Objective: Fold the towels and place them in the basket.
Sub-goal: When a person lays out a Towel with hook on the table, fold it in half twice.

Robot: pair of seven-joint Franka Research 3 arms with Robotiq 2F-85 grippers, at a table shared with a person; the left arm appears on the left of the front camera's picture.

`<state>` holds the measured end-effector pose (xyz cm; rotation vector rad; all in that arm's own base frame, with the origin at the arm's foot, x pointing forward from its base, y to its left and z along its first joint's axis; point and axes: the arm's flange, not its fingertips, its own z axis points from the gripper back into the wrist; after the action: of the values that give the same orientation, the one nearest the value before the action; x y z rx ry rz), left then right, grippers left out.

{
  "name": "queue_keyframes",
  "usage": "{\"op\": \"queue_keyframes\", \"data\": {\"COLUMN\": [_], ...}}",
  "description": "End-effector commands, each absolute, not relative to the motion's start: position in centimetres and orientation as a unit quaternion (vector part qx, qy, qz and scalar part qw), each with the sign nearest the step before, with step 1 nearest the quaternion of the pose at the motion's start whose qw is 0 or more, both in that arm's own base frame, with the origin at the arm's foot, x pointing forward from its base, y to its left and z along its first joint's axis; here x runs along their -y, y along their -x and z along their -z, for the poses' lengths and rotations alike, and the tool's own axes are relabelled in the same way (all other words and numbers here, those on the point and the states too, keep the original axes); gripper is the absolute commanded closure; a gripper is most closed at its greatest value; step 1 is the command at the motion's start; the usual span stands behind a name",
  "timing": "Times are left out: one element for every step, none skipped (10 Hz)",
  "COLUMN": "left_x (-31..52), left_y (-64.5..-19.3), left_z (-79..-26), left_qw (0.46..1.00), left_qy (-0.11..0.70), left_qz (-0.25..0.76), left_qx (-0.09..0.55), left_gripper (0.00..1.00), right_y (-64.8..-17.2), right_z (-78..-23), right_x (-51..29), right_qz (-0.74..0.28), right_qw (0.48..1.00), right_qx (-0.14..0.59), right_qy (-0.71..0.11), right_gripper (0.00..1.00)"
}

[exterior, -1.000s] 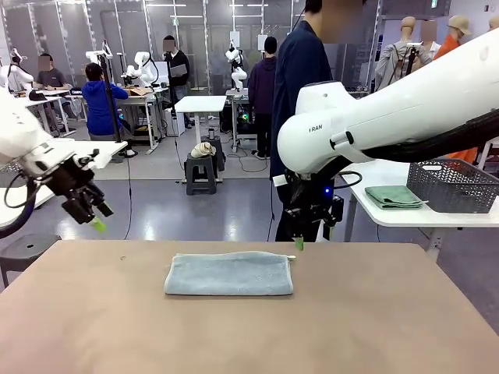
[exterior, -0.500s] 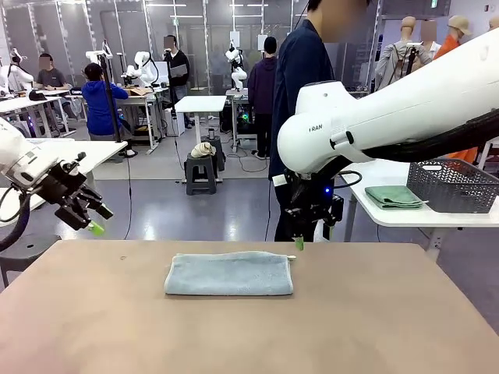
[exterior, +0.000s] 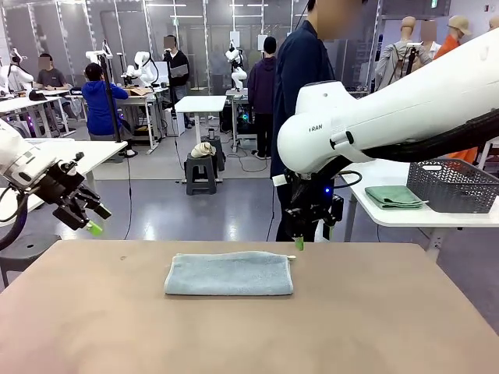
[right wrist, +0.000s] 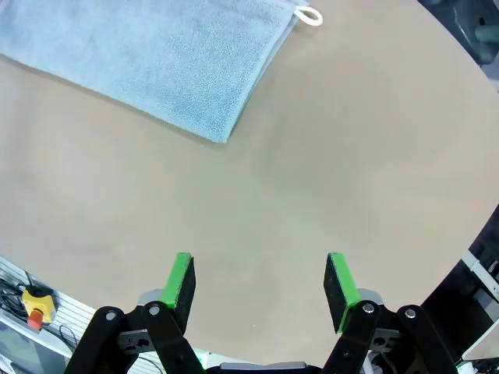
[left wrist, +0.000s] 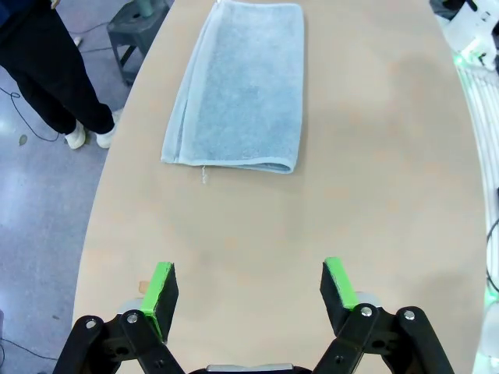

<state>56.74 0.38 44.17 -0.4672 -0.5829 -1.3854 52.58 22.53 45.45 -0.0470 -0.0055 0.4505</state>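
One pale blue-grey towel (exterior: 228, 274) lies folded into a long strip in the middle of the brown table (exterior: 374, 319), its white loop (right wrist: 309, 15) at the right end. My left gripper (exterior: 91, 221) hangs open in the air over the left part of the table, well clear of the towel (left wrist: 238, 89); its jaws (left wrist: 251, 292) hold nothing. My right gripper (exterior: 313, 237) hovers open well above the table, right of the towel (right wrist: 148, 54), with nothing between its fingers (right wrist: 260, 284). The dark grey basket (exterior: 452, 185) stands on a white side table at the right.
A folded green cloth (exterior: 394, 196) lies beside the basket. A person in dark clothes (exterior: 300, 78) stands behind the far edge, partly behind my right arm; their legs (left wrist: 47, 70) are beside the table. A dark stool (exterior: 27, 251) sits at the left corner.
My left arm has only turned its gripper a little. The towel and the right arm have not moved.
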Motion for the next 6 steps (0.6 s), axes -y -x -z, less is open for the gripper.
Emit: {"op": "queue_keyframes", "data": {"left_x": [-0.4, -0.4, -0.4, -0.4, -0.4, -0.4], "left_y": [-56.8, -56.8, -56.8, -56.8, -56.8, -56.8], "left_z": [-44.4, -44.4, -44.4, -44.4, -44.4, -44.4], "left_qw": [0.706, 0.706, 0.706, 0.706, 0.706, 0.706], "left_qy": [0.205, 0.205, 0.205, 0.205, 0.205, 0.205], "left_qz": [0.626, 0.626, 0.626, 0.626, 0.626, 0.626], "left_qx": [0.261, 0.261, 0.261, 0.261, 0.261, 0.261], "left_gripper": [0.07, 0.07, 0.07, 0.07, 0.07, 0.07], "right_y": [-53.7, -54.8, -55.5, -56.1, -56.5, -56.4], "right_z": [-43.7, -42.3, -41.1, -39.7, -38.2, -37.3], "right_x": [-22.5, -22.4, -22.5, -22.9, -23.4, -24.0], "right_qz": [-0.172, -0.137, -0.111, -0.087, -0.052, -0.028], "right_qw": [0.985, 0.99, 0.992, 0.993, 0.994, 0.995], "right_qx": [0.006, 0.005, 0.008, 0.007, 0.016, 0.034], "right_qy": [-0.013, -0.039, -0.059, -0.074, -0.09, -0.095], "right_gripper": [0.17, 0.17, 0.17, 0.17, 0.17, 0.17]}}
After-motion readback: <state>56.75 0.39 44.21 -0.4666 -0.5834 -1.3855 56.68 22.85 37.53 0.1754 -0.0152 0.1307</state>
